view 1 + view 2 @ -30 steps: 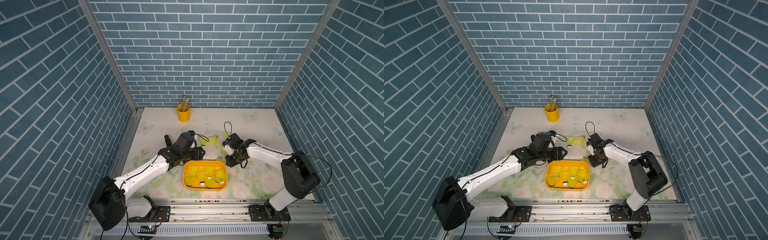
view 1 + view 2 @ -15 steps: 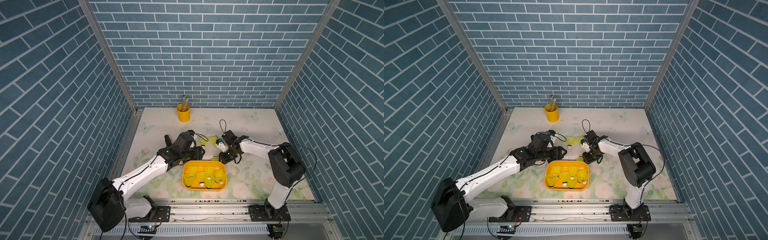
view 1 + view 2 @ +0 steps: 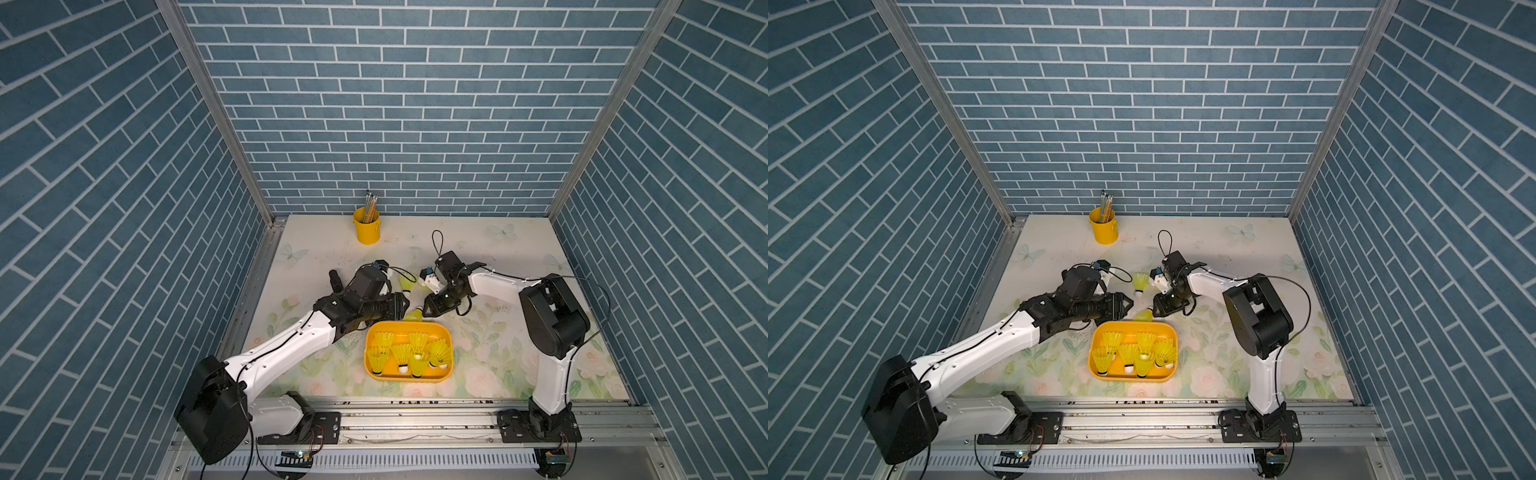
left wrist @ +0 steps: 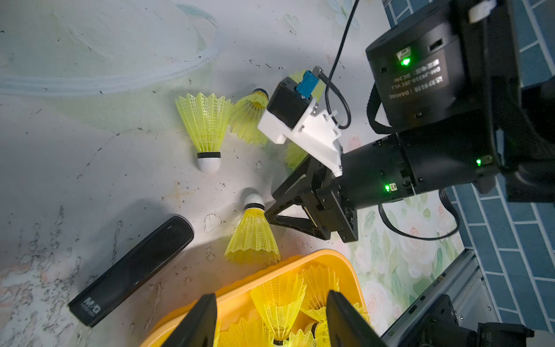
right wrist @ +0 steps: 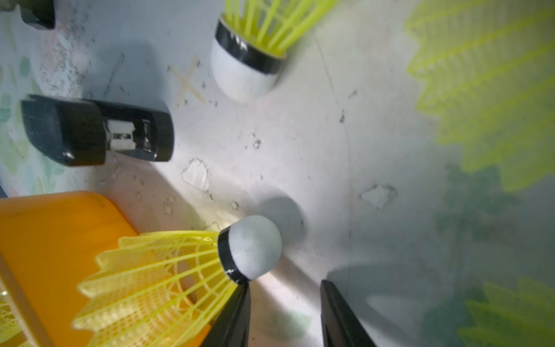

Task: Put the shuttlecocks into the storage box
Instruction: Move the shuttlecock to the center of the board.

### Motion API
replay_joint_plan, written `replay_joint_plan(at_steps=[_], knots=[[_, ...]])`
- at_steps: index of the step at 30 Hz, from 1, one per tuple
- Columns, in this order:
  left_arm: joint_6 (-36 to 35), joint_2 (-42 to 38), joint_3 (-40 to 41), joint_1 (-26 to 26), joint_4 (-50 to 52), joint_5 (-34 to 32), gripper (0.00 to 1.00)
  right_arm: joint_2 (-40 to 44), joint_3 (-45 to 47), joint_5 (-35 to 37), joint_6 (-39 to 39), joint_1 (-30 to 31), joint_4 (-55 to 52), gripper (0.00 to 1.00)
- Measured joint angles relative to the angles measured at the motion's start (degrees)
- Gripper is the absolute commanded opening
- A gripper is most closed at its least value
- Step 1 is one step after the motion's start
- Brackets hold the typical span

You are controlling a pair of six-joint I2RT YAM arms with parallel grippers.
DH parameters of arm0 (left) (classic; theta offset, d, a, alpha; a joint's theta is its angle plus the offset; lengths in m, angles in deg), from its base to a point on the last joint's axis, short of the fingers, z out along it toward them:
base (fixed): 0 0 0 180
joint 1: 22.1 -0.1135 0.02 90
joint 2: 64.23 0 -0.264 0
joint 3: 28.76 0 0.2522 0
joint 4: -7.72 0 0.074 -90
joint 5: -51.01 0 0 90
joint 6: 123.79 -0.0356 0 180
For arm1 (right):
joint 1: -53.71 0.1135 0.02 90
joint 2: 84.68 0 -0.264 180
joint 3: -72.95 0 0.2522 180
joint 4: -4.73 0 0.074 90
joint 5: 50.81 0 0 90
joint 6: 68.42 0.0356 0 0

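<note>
Right jaws, spread like the left jaws, hold nothing; shift them to straddle the white-tipped neon yellow plastic shuttlecock [image 5: 180,267] just beside one jaw.

Storage box [image 3: 399,324]: shallow orange-yellow tray holding about six neon-yellow shuttlecocks [image 3: 401,353], white tips down. Several more lie loose beyond its far rim, one [image 4: 252,237] with its skirt against it.

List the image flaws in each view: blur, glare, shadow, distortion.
Right wrist view: two shuttlecock skirts are badly out of focus; the nearest shuttlecock is fairly sharp and throws a round shadow. Left wrist view: sharp, with a bright patch on the table. Both top views: sharp, evenly lit, brick walls splayed by wide perspective.
</note>
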State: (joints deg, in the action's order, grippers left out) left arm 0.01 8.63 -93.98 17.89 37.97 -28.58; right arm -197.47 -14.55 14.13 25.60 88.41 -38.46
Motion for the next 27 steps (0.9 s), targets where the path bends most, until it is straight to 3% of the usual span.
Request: replay_joint_plan(at_steps=[16, 27], knots=[[0.0, 0.0, 0.1, -0.7, 0.0, 0.2, 0.64, -3.3, -4.2, -1.3, -0.8, 0.0, 0.7, 0.45], [-0.2, 0.0, 0.5, -0.9, -0.1, 0.3, 0.64, -0.5, -1.3, 8.6, -12.6, 0.2, 2.7, 0.49]])
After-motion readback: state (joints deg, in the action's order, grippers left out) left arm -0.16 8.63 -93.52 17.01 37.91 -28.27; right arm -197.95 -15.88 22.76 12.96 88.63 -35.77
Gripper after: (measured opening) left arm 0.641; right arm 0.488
